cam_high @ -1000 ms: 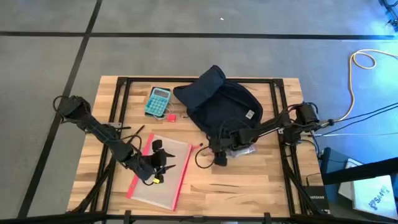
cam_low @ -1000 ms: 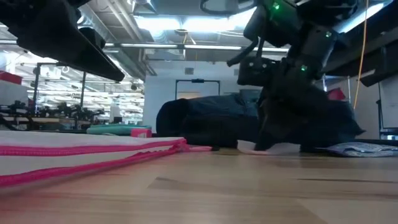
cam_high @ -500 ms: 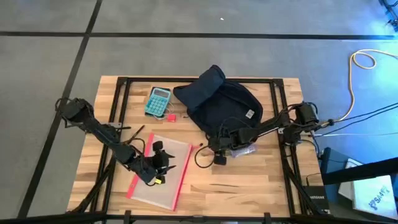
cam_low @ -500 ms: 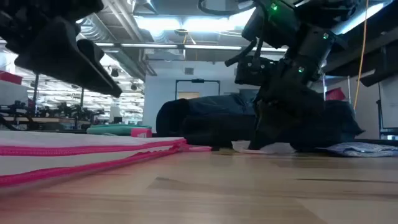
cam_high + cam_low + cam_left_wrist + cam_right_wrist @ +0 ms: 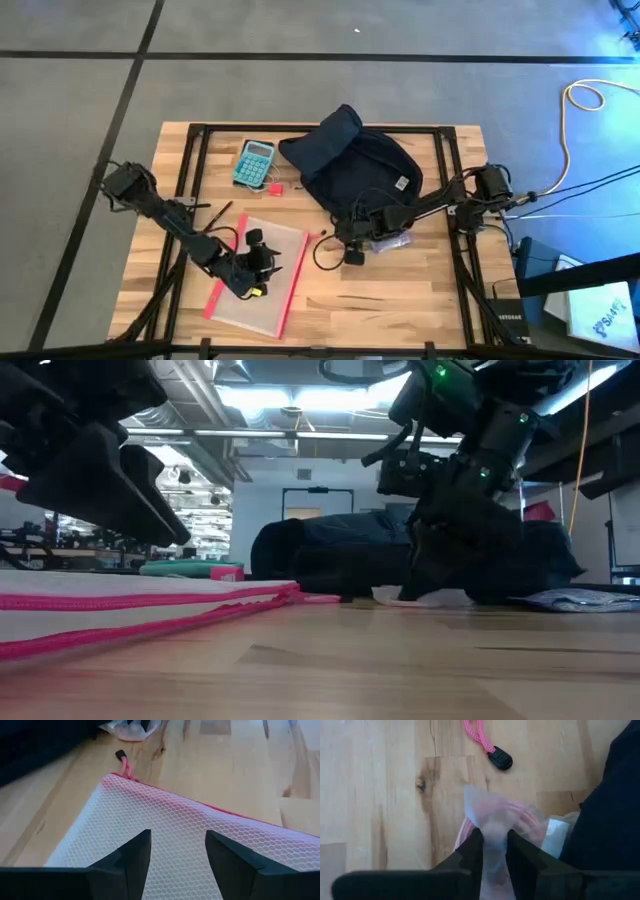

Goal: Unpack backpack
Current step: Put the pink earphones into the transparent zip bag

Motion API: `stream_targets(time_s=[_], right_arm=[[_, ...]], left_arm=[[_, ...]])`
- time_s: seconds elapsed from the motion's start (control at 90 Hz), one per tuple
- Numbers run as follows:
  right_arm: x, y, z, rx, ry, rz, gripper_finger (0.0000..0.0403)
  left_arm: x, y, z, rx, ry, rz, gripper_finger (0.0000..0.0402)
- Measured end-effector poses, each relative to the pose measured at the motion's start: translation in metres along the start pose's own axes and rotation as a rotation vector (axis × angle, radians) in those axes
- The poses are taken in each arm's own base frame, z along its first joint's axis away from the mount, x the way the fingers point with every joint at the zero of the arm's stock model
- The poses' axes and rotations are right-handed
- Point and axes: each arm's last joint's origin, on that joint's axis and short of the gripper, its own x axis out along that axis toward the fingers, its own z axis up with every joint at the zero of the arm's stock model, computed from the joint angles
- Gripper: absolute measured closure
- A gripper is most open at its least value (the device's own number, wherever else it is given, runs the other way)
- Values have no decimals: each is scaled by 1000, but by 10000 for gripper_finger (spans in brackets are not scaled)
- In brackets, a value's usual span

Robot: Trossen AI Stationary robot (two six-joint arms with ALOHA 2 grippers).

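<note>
While the left tool (image 5: 174,862) hovers open (over mesh pouch (image 5: 200,845)), the right tool (image 5: 493,851) pinches a plastic bag (image 5: 492,817).

Calculator (image 5: 254,162) left of backpack (image 5: 355,165); mesh pouch (image 5: 262,277) nearer the front.

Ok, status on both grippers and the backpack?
Left gripper open over mesh pouch. Right gripper shut on plastic bag beside backpack. Nothing blocking.

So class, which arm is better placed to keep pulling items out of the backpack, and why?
The right. Its end effector is shut on a clear plastic bag beside the backpack; the left end effector hovers open over the mesh pouch.
</note>
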Motion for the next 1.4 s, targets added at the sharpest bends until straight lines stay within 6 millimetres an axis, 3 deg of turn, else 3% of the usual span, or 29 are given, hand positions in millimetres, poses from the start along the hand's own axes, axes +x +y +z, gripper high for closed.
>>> stream_targets(time_s=[0.589,0.811,1.111,1.4], right_arm=[[0,0,0,22,0,11,367],[0,0,0,22,2,11,400],[0,0,0,22,2,15,402],[-7,3,9,34,-72,71,403]], left_arm=[[0,0,0,2,0,0,227],[0,0,0,3,0,0,227],[0,0,0,6,-2,-1,227],[-4,-12,15,55,-142,-101,227]])
